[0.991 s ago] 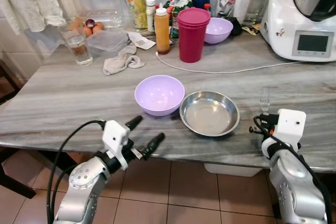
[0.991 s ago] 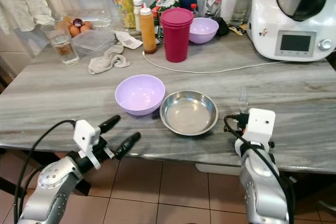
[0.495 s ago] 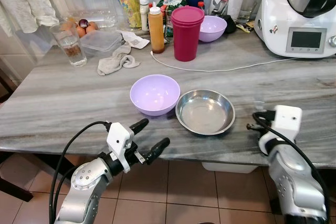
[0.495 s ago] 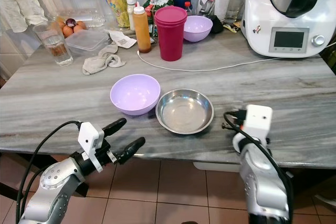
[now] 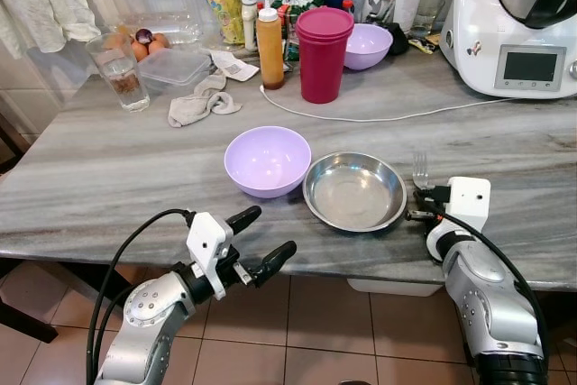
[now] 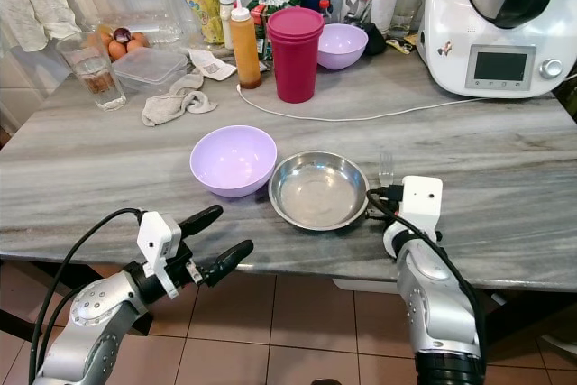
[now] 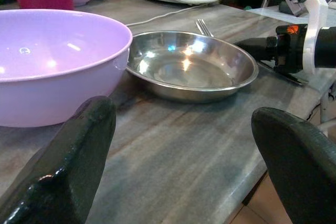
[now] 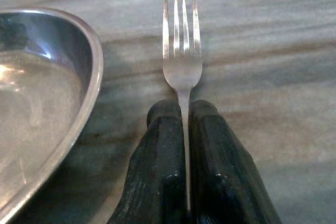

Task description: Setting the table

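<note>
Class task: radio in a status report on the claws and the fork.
Right claw shut on silver metal fork, beside round steel dish. Left claw open, at table edge. Nothing blocking.

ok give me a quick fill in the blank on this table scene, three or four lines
1. The right gripper has its jaws shut on a ____.
2. The steel dish sits beside a ____ bowl.
3. The left gripper has its jaws ____.
4. The fork lies on the dish's ____ side.

Missing words: fork; purple; open; right

Your left pincer (image 5: 257,242) hovers with its 2 fingers spread wide apart. Your right pincer (image 8: 184,114) reaches forward, its 2 fingers pressed together.
</note>
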